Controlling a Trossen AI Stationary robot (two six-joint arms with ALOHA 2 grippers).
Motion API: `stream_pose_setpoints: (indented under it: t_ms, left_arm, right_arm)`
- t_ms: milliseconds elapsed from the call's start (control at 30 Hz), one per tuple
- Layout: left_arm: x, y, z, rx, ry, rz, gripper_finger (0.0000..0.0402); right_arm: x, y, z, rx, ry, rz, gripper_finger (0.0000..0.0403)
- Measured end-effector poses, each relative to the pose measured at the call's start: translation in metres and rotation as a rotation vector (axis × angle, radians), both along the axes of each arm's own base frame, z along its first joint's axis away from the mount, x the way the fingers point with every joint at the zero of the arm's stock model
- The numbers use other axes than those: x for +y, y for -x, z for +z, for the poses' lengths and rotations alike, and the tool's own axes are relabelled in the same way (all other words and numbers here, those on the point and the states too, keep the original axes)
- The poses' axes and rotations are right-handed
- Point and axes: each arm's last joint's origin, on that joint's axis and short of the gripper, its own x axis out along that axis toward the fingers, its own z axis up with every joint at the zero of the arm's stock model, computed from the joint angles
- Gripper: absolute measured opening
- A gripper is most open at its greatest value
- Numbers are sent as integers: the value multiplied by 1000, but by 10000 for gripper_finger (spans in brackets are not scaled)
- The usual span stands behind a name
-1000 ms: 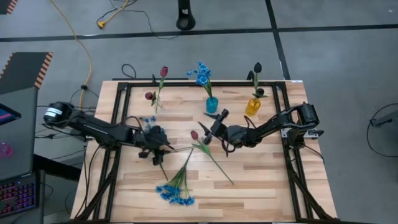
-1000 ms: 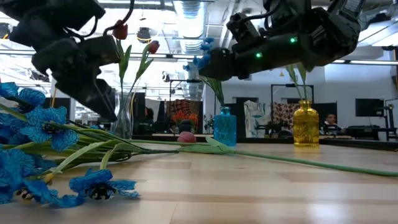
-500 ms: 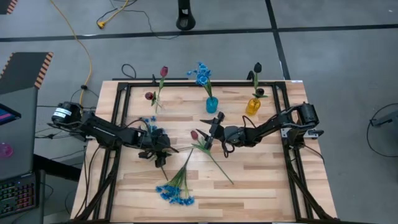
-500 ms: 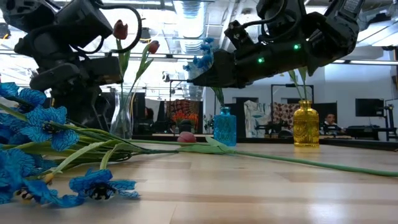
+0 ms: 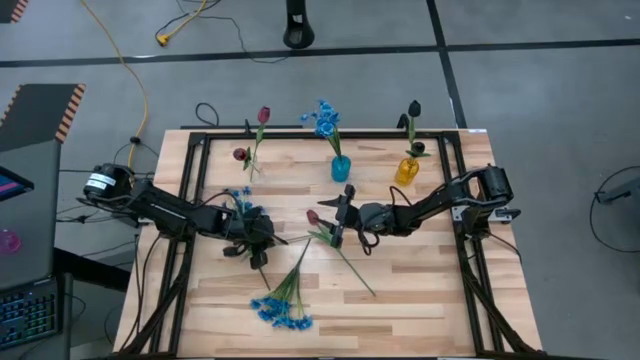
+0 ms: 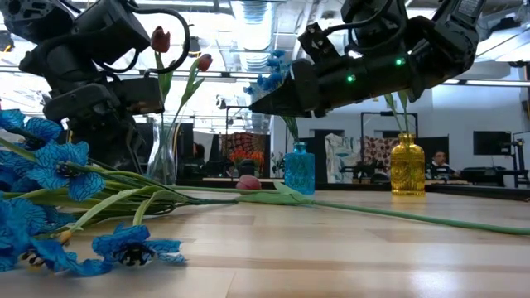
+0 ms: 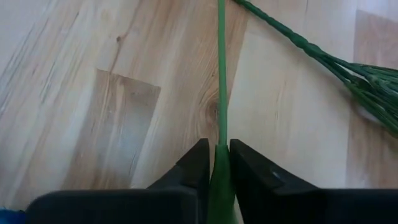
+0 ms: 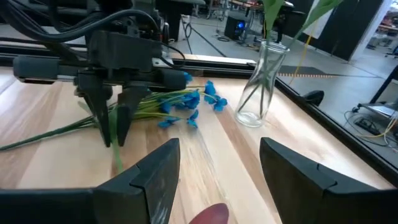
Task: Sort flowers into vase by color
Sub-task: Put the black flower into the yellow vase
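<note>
My left gripper (image 5: 256, 241) stands low over the table's left middle, shut on a green stem (image 7: 221, 93) beside that of a blue flower whose blossoms (image 5: 240, 196) lie just behind it. My right gripper (image 5: 335, 222) hovers open above the bud of a dark red tulip (image 5: 312, 216), which lies flat on the wood; the bud (image 8: 211, 214) shows between its fingers. A bunch of blue flowers (image 5: 282, 308) lies near the front edge. At the back stand a clear vase (image 8: 258, 93) with red tulips, a blue vase (image 5: 341, 168) with a blue flower and a yellow vase (image 5: 406, 172) with a dark tulip. My left gripper pinches another flower's stem (image 7: 221, 138) between its two fingers. The fingers (image 8: 102, 121) come from above, pointing down. The stem runs on along the tabletop past the fingers and lies on the wood.
The bunch's stems (image 7: 367, 81) fan out close beside the held stem. The red tulip's long stem (image 5: 350, 265) runs toward the near right. A dark frame (image 5: 190, 200) rims the table.
My left gripper has come down toward the table and a little toward its near edge, onto a green stem beside the blue flower's. My right gripper has moved toward the table's left and near edges, closer to the red tulip's bud. The flowers lie as before.
</note>
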Motion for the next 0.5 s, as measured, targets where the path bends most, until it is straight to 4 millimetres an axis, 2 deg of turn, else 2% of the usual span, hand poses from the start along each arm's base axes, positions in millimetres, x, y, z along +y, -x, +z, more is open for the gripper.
stream_pose_setpoints:
  t_ms: [133, 267, 400, 500]
  left_arm:
    - [0, 0, 0, -1, 7, -1, 30]
    - [-1, -2, 2, -13, 33, -18, 22]
    - [-3, -10, 12, -41, 44, -32, 21]
    - [-4, -16, 20, -65, 30, -55, 21]
  right_arm:
    - [0, 0, 0, 0, -1, 9, 249]
    - [3, -3, 1, 7, -16, 95, 249]
    - [8, -16, 10, 62, -51, 207, 249]
    - [10, -29, 18, 182, -61, 250, 249]
